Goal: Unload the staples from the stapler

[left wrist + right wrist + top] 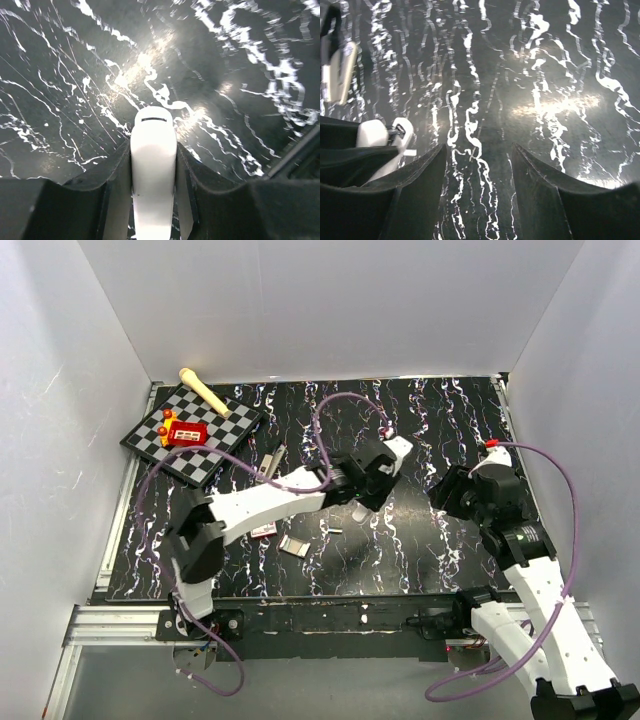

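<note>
Your left tool [153, 150] holds the white stapler [153, 175].
Your left tool is clamped on the stapler mid-bench. Your right tool [477, 150], to its right, stands parted with nothing between. The staples [336, 531] lie nearer.

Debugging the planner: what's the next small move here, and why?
Probably raise the left gripper slightly. It is shut on the white stapler over the table, while the right gripper hangs open and empty beside it.
</note>
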`<action>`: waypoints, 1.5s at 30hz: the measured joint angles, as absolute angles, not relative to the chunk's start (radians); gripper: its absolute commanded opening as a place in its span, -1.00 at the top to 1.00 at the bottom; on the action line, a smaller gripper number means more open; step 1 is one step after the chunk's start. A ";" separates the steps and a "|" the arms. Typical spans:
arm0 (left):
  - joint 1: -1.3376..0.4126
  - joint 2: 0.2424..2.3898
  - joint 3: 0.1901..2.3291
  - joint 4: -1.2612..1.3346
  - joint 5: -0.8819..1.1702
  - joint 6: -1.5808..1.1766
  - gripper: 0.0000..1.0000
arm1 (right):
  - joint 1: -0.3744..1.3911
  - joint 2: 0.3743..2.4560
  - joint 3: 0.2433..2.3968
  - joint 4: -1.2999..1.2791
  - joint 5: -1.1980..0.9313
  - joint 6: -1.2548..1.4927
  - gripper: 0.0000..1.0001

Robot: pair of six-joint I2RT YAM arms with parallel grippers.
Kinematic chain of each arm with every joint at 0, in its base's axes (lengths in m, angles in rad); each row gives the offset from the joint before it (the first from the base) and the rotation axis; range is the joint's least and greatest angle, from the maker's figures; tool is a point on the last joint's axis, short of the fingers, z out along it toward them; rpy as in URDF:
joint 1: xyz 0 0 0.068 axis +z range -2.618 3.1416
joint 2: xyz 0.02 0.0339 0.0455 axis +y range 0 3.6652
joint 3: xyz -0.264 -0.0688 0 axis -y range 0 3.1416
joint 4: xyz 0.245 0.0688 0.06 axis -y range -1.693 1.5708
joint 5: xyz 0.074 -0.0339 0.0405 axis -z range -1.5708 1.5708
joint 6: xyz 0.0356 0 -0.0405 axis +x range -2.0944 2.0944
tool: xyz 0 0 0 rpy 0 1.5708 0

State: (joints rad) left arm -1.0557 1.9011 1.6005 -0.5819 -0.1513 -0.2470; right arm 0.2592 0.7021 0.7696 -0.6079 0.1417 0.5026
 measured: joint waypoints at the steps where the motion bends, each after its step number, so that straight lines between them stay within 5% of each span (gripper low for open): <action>1: -1.056 1.852 1.583 -0.574 -0.134 -0.231 1.00 | 0.259 0.692 0.770 -0.599 0.113 0.490 -0.18; 10: -0.994 1.506 1.444 -0.546 0.156 -0.112 1.00 | 0.324 0.633 0.770 -0.452 -0.228 0.419 -0.04; 26: -0.880 1.297 1.255 -0.539 0.698 0.002 1.00 | 0.547 0.731 0.998 -0.435 -0.630 0.194 0.07; 45: -0.878 1.219 1.211 -0.478 0.906 0.037 1.00 | 0.793 0.846 1.108 -0.577 -0.657 0.025 0.18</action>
